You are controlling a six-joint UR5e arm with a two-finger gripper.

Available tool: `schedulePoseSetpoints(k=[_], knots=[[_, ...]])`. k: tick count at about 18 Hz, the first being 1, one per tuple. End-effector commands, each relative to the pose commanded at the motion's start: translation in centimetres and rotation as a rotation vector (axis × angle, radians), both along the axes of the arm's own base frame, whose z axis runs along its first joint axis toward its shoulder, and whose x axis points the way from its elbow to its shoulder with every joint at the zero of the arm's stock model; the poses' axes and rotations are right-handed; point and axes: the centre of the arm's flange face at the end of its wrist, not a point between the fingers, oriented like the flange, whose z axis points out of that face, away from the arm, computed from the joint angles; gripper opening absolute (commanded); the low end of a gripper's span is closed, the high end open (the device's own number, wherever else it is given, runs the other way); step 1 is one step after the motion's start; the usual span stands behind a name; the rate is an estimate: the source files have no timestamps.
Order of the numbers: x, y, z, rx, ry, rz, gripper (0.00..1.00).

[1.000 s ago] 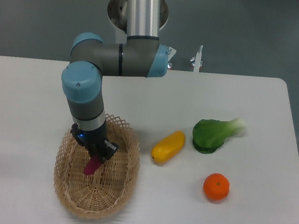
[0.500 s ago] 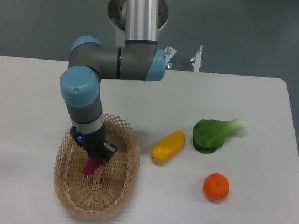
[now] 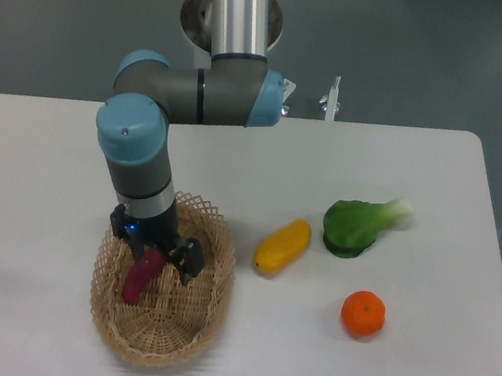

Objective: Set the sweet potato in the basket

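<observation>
The magenta-purple sweet potato (image 3: pixel 139 277) lies inside the tan wicker basket (image 3: pixel 197 325) at the front left of the table. My gripper (image 3: pixel 156 256) is above the basket, right over the sweet potato's upper end. Its fingers (image 3: pixel 186 262) stand spread apart, so it is open and grips nothing.
A yellow oblong vegetable (image 3: pixel 282 246) lies just right of the basket. A green leafy vegetable (image 3: pixel 363 225) sits further right, and a round orange fruit (image 3: pixel 363 314) lies in front of it. The arm's base stands at the table's far edge.
The gripper has opened and let go of the sweet potato, which has dropped a little left and down onto the basket floor. The arm shifted slightly left.
</observation>
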Motion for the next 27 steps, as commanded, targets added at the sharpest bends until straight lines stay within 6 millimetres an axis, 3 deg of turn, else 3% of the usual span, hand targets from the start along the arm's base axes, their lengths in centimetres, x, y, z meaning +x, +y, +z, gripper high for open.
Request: schedulePoseSetpoints(k=[1,3,7,10,12,14,18,27], knots=[[-1.6,-0.6,1.7,0.021,0.02,0.018,1.0],[-3.2,-1.0,3.2,0.023,0.047,-0.011,1.0],[-8.6,-6.0,6.4,-0.037,0.078,-0.056,1.0],[-13.0,-9.4,7.1,-0.136,0.093,-0.201,1.0],[-14.2,-10.7,8.2,-0.187,0.108,-0.315,1.0],[-15.8,-12.5,8.9,-0.2,0.107,-0.325,1.0],[-17.4,-14.8,9.9,-0.165,0.101,-0.288,1.0],[-17.9,-15.9,10.0,-0.139,0.088,-0.271,1.0]])
